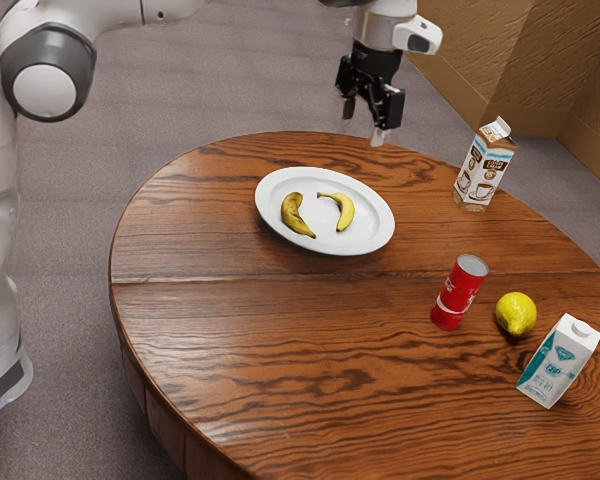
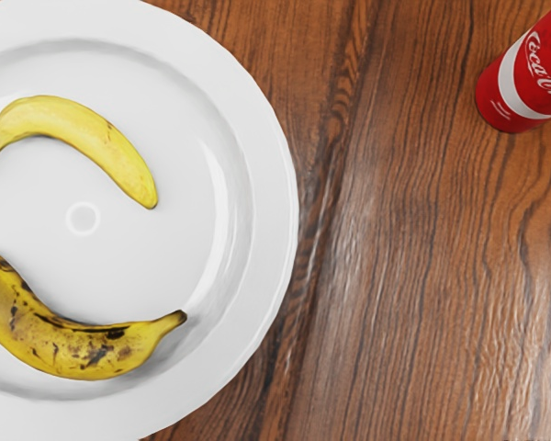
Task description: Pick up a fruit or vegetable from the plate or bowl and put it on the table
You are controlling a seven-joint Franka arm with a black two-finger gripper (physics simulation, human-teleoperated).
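White plate (image 1: 368,237) on the wood tabletop (image 1: 280,350), two bananas lying in it. Yellow banana (image 2: 78,133): smaller, curved, clean skin. Spotted banana (image 2: 78,354): larger, dark patches, one end reaching toward the rim. The two lie side by side, apart, both wholly on the plate.

Gripper (image 1: 364,120): black, raised above the level of the tabletop, well apart from both bananas. Jaws released — a gap between them, nothing grasped.

Other items, exterior view: red can (image 1: 458,292) upright; lemon (image 1: 516,314) just beside it, between the can and a teal-and-white carton (image 1: 558,364). Brown-and-white carton (image 1: 485,170) stands well apart from these — nearer the tabletop's far edge.
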